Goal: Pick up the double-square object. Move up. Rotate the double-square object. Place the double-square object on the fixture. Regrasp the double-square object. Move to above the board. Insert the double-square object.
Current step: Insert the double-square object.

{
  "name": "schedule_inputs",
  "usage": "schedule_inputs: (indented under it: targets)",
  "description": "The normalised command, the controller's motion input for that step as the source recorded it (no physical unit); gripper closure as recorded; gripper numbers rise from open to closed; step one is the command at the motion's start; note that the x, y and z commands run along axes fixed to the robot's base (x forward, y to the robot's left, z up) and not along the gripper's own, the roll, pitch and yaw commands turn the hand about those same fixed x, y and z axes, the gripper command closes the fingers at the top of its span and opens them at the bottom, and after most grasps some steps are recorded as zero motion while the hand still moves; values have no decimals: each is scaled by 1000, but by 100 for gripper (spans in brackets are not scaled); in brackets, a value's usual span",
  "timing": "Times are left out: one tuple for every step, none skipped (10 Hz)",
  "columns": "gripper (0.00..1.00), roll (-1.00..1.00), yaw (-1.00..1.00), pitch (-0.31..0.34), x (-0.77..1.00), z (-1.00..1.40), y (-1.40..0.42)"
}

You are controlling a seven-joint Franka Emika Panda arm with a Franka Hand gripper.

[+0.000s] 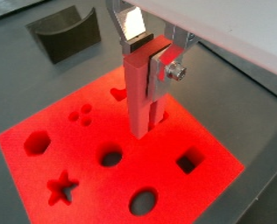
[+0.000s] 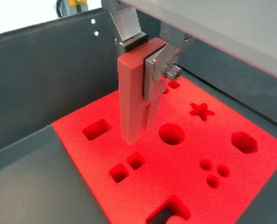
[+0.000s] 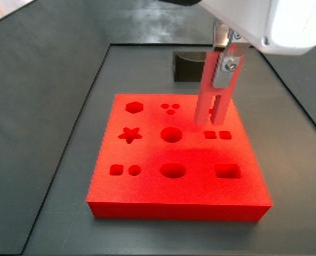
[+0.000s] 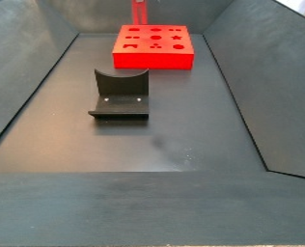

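Observation:
My gripper (image 1: 145,51) is shut on the double-square object (image 1: 142,92), a red flat oblong block held upright by its upper end between the silver fingers (image 1: 168,68). In both wrist views it hangs over the board (image 1: 59,149), its lower end close above the board's surface near the paired square holes. It also shows in a wrist view (image 2: 135,96) over the board (image 2: 106,179). In a side view the gripper (image 3: 222,62) holds the block (image 3: 213,105) upright above the board (image 3: 181,195). The fixture (image 4: 118,96) stands apart from the board (image 4: 152,56).
The board has star, hexagon, circle and square cutouts. Dark tray walls (image 4: 40,72) enclose the floor. The fixture (image 1: 65,37) sits just beyond the board in a wrist view, and behind it in a side view (image 3: 188,66).

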Motion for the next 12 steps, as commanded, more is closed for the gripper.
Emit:
schedule_inputs:
  targets:
    - [100,-76,-94,-200,71,-263,437]
    - [100,-83,-34,-416,117,-206,469]
    - [100,-83,-106,-310,74,-126,283]
    - [100,0,0,0,17,-17,-46]
    - [100,-10,-49,-87,114,-337,-297]
    - [100,-36,-266,-111,326,-306,-366]
    - [100,-27,-323,-11,346,-14,-91]
    - [100,0,-34,0,9,0,0]
    - [100,0,-80,1,37,-46,169]
    - [100,0,-71,10,231,-149,163]
    - [100,0,-60,3,126,0,109]
    - [100,0,0,-14,0,-69,-74]
